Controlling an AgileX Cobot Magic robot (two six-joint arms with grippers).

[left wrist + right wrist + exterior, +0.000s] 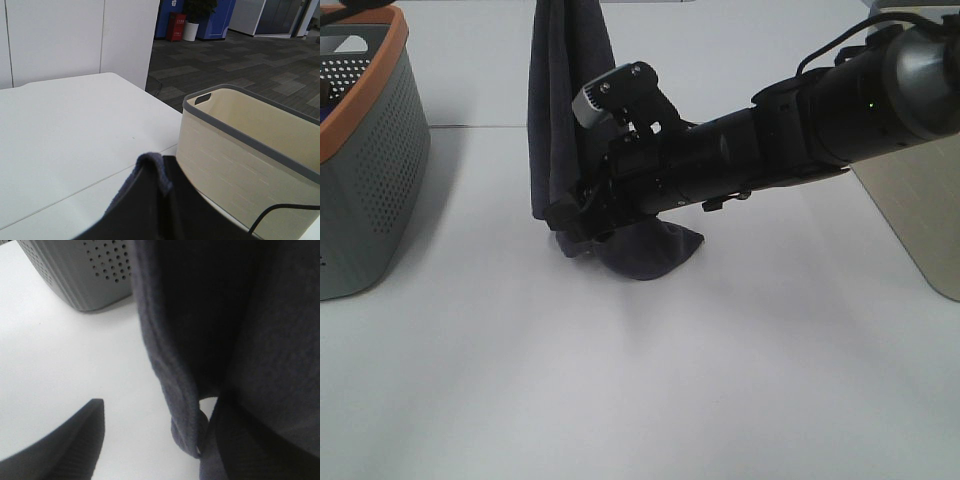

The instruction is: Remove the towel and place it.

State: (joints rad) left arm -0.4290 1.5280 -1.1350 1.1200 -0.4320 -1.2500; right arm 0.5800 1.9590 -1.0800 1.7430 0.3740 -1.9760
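The dark charcoal towel (565,110) hangs down from above the top edge of the exterior view, and its lower end rests crumpled on the white table (650,255). My left gripper (161,187) is shut on the towel's top fold (151,164); it is out of the exterior view. My right gripper (570,215) reaches across from the right to the towel's lower part. In the right wrist view its fingers (75,440) stand apart, open, with the towel's hemmed edge (182,425) hanging between them, close to one finger.
A grey perforated basket with an orange rim (365,150) stands at the left and also shows in the right wrist view (90,270). A beige bin with a grey rim (250,145) stands at the right (920,215). White table lies in front (620,380).
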